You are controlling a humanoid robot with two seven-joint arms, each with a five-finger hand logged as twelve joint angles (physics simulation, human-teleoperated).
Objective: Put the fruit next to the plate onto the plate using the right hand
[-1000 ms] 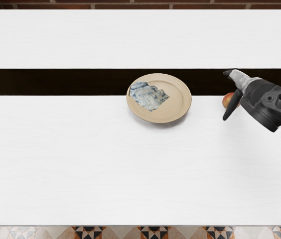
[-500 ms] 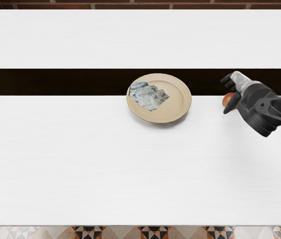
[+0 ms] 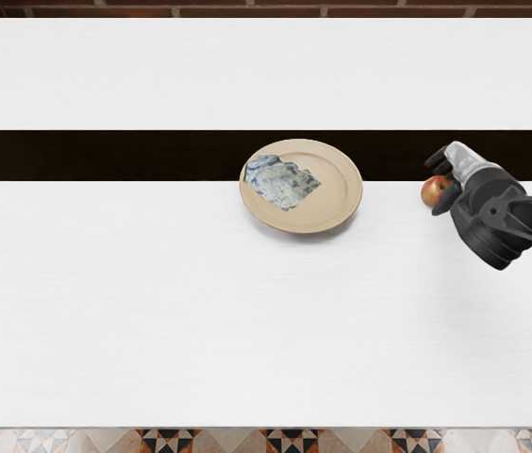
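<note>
A small red and yellow fruit (image 3: 433, 192) lies at the table's far edge, well to the right of the tan plate (image 3: 338, 194). The plate carries a blue-white patch on its left half. My right hand (image 3: 445, 179) reaches in from the right edge, its dark fingers curled over the top and right side of the fruit, which still sits on the table. Part of the fruit is hidden behind the fingers. The left arm does not show.
The white table (image 3: 247, 311) runs across the whole view. A dark gap (image 3: 106, 156) separates it from a second white surface (image 3: 247, 75) behind. Nearly half of the plate overhangs that gap.
The right hand's fingers, spread a second ago, have curled in around the fruit, and the hand has shifted slightly right. The fruit has hardly moved.
</note>
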